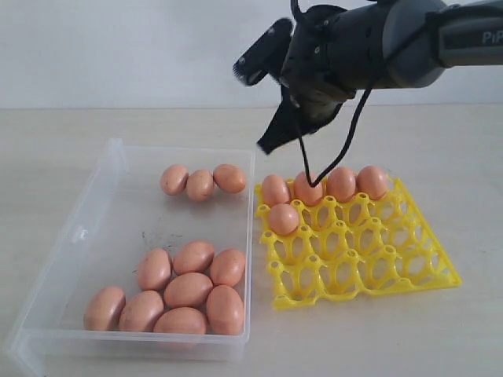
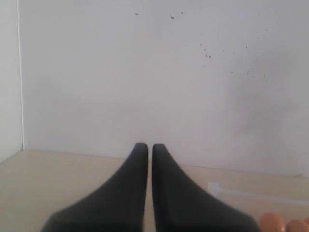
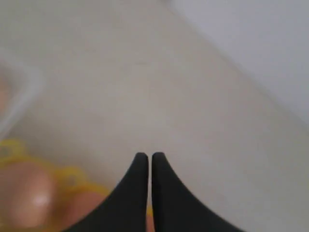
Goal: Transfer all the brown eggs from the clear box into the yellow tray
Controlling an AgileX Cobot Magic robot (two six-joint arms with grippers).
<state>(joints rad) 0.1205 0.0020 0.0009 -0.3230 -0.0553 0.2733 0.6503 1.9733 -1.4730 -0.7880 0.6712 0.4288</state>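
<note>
Eleven brown eggs point(image 1: 188, 290) lie in the clear box point(image 1: 78, 236) at the left. Five sit in the yellow tray point(image 1: 377, 259). The nearest egg point(image 1: 229, 177) lies sideways, just down-left of the right gripper point(image 1: 266, 146), which is pinched closed and empty. The left gripper point(image 2: 145, 145) is pinched closed too.
</note>
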